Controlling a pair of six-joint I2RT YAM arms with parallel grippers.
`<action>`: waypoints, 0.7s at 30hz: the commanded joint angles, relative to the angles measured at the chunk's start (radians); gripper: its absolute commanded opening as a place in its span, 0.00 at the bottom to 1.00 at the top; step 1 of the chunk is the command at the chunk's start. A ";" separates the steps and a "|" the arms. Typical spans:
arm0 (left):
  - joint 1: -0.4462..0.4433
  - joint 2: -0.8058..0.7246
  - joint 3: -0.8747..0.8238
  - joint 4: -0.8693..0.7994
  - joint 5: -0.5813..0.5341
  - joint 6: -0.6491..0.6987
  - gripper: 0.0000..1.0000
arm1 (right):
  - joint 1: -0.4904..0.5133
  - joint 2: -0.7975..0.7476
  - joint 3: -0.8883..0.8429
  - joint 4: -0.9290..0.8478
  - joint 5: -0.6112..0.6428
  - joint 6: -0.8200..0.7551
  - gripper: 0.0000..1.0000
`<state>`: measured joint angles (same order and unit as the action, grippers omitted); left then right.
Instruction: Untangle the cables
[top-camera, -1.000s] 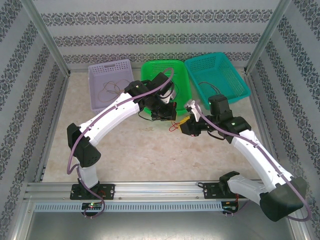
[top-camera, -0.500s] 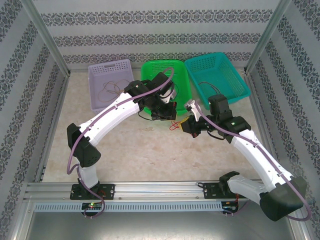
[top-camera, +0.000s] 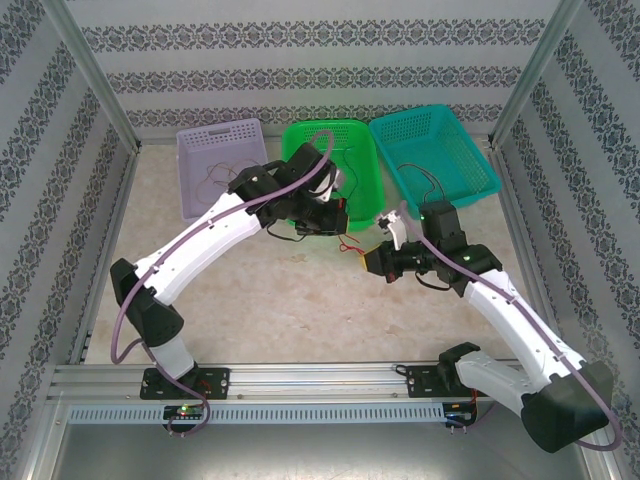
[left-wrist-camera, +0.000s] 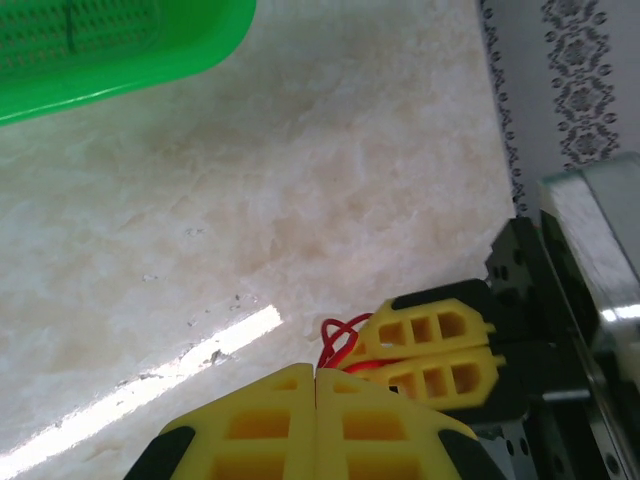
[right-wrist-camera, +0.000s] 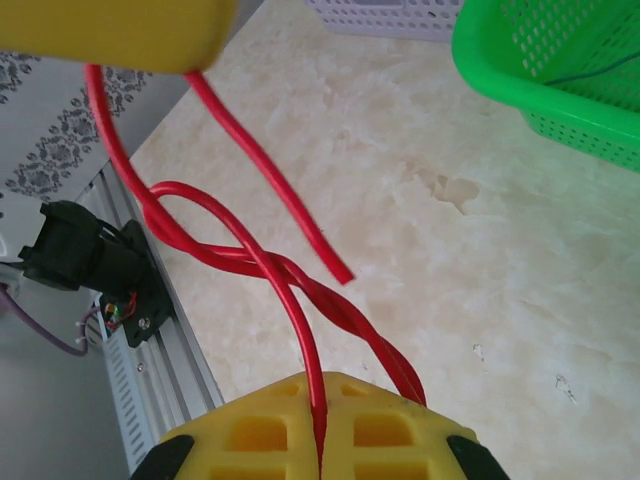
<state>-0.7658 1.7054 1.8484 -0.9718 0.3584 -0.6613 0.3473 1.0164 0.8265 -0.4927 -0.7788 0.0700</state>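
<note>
A thin red cable (top-camera: 348, 245) hangs in a short twisted loop between my two grippers, above the marble table in front of the green basket (top-camera: 366, 178). My left gripper (top-camera: 341, 226) is shut on its upper part; one of its yellow fingers (right-wrist-camera: 120, 30) shows at the top left of the right wrist view with the cable (right-wrist-camera: 260, 260) coming out below it. My right gripper (right-wrist-camera: 320, 385) is shut on the red cable, two strands running into the closed jaws. One loose cable end (right-wrist-camera: 345, 278) dangles free. The left wrist view has my left gripper (left-wrist-camera: 315, 372) shut, close to the right gripper's fingers (left-wrist-camera: 440, 330).
A purple basket (top-camera: 200, 140) at back left holds a thin coiled cable (top-camera: 222, 178). The teal basket (top-camera: 470, 150) at back right holds a dark cable (top-camera: 425, 175). Aluminium posts stand at both sides, and a rail (top-camera: 320, 375) runs along the near edge.
The left arm has pulled back and up toward the green basket. The right gripper has barely moved. The red cable is drawn out a little more between them.
</note>
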 joint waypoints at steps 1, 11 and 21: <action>0.005 -0.066 -0.040 0.110 0.000 -0.002 0.00 | -0.022 0.014 -0.025 0.001 -0.017 0.065 0.00; 0.006 -0.154 -0.212 0.284 0.188 0.027 0.00 | -0.103 0.062 -0.005 0.087 -0.102 0.173 0.00; -0.003 -0.214 -0.311 0.315 0.285 0.088 0.00 | -0.170 0.086 0.027 0.187 -0.043 0.327 0.00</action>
<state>-0.7639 1.5223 1.5536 -0.7086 0.5697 -0.6159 0.1970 1.0874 0.8230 -0.3492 -0.8692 0.3328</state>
